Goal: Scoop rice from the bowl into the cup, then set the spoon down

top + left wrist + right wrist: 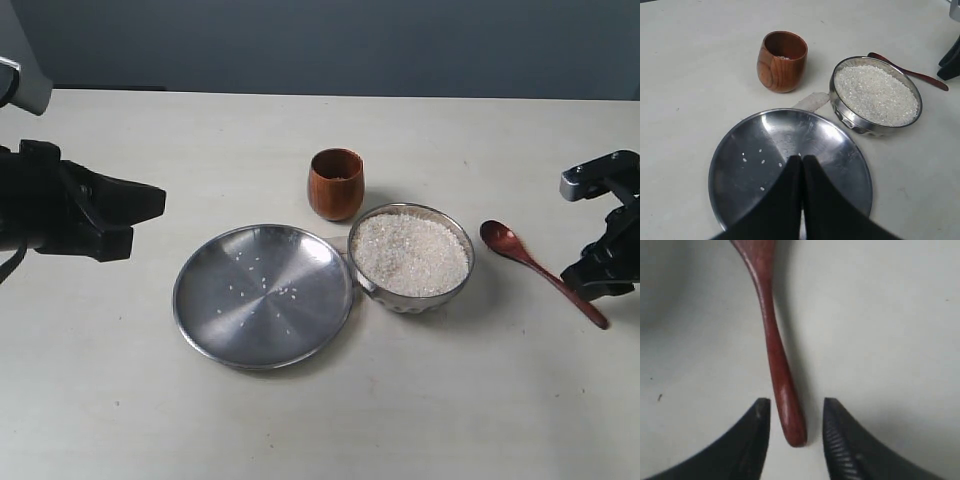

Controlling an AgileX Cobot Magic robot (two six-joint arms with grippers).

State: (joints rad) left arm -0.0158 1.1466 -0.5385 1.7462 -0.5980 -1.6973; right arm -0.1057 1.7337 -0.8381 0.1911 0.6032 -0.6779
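Four things sit on a pale table (100, 400), told here from the near edge outward. Nearest is a wide steel plate (215, 310), bare but for a few stray grains; hard against its right rim stands the bowl (405, 300), filled almost to the brim with rice (410, 255); right of the bowl the spoon (540, 271) lies flat on the table, head toward the bowl. The right gripper (796, 402) is at the handle's end, jaws apart, one on either side of the wood, neither touching it; the left gripper (801, 159) waits well left of the plate, jaws pressed together on nothing. Farthest, just behind the bowl, stands the cup (335, 183); something pale shows at its bottom, too little to name. Judging by this, the bowl looks barely drawn on; whether scooping is finished or not yet begun cannot be told.
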